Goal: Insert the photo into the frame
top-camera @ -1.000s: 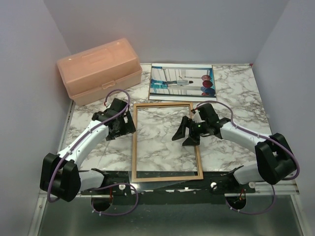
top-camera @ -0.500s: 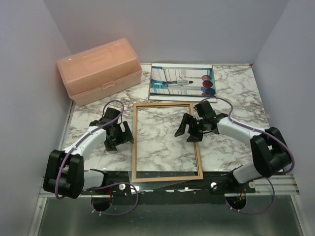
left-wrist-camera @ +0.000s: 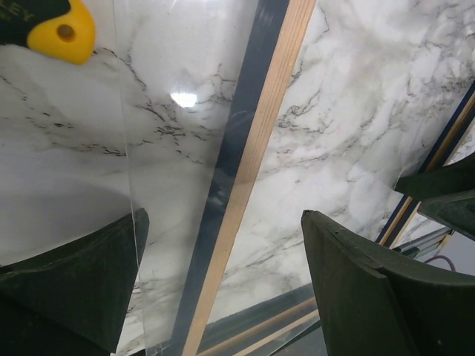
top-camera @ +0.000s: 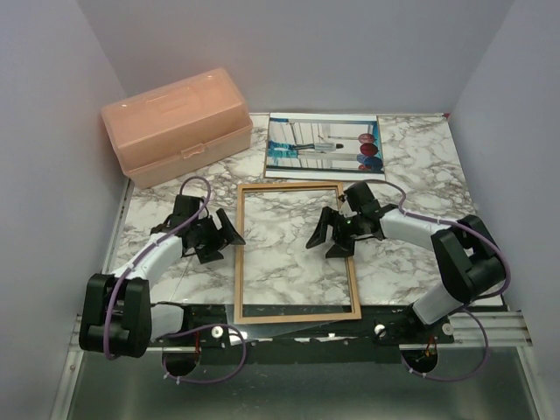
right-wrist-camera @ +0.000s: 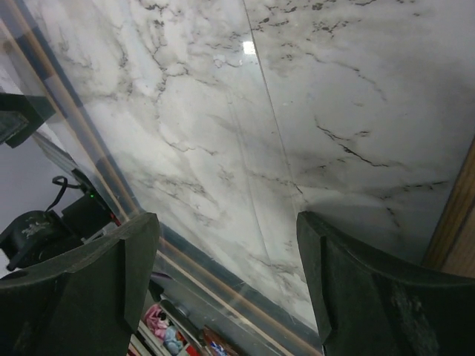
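The frame (top-camera: pixel 297 312) lies flat in the middle of the marble table, light wood face up, with its clear pane sticking out past the left rail. The photo (top-camera: pixel 324 147) lies flat behind it at the back. My left gripper (top-camera: pixel 226 247) is open and empty just left of the frame's left rail. In the left wrist view, that navy and wood rail (left-wrist-camera: pixel 245 163) runs between its fingers (left-wrist-camera: pixel 74 282). My right gripper (top-camera: pixel 324 248) is open and empty, low over the pane beside the right rail. In the right wrist view, its fingers (right-wrist-camera: pixel 378 289) straddle the pane (right-wrist-camera: pixel 223 148).
A peach plastic box (top-camera: pixel 175 127) stands shut at the back left. Grey walls close in the table on the left, back and right. A yellow piece (left-wrist-camera: pixel 63 30) shows in the top left corner of the left wrist view.
My left gripper has drawn down and turned its open jaws toward the frame's left rail. My right gripper has moved lower. The frame and photo have not moved.
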You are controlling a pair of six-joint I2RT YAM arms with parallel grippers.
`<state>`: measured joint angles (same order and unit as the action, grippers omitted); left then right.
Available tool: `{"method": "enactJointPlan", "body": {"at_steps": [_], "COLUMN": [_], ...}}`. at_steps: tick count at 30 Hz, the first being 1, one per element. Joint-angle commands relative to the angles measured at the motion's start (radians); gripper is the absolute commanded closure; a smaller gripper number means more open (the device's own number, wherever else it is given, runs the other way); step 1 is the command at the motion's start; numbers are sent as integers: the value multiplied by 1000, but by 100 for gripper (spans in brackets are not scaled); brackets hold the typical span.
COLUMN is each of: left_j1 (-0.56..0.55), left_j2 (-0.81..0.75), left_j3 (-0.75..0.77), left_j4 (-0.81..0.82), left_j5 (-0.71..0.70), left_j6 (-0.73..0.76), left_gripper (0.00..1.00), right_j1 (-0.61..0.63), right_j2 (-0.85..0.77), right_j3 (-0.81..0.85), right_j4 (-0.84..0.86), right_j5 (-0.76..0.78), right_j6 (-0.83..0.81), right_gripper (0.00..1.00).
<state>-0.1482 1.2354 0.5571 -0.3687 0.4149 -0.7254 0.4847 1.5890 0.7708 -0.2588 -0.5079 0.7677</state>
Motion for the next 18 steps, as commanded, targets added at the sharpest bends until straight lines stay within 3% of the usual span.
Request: {"method": "enactJointPlan", "body": {"at_steps": [1, 8, 13, 18], "left_j1": [36, 73, 75, 75], "left_j2": [-75, -19, 74, 118], "left_j3": [14, 104, 190, 267], "left_j4": [-3, -61, -91, -197], "left_j5": [48, 6, -60, -228], "left_j6": [24, 85, 125, 156], "left_gripper": [15, 25, 26, 8], "right_j1": [9, 9, 11, 11], "right_j2": [19, -24, -33, -80], "right_j3": [-58, -129, -165, -145], "right_j4": [95, 301, 398, 262], "right_j5": [-98, -202, -219, -60], "right_j6": [42, 153, 217, 148], "right_gripper": [19, 19, 20, 20]}}
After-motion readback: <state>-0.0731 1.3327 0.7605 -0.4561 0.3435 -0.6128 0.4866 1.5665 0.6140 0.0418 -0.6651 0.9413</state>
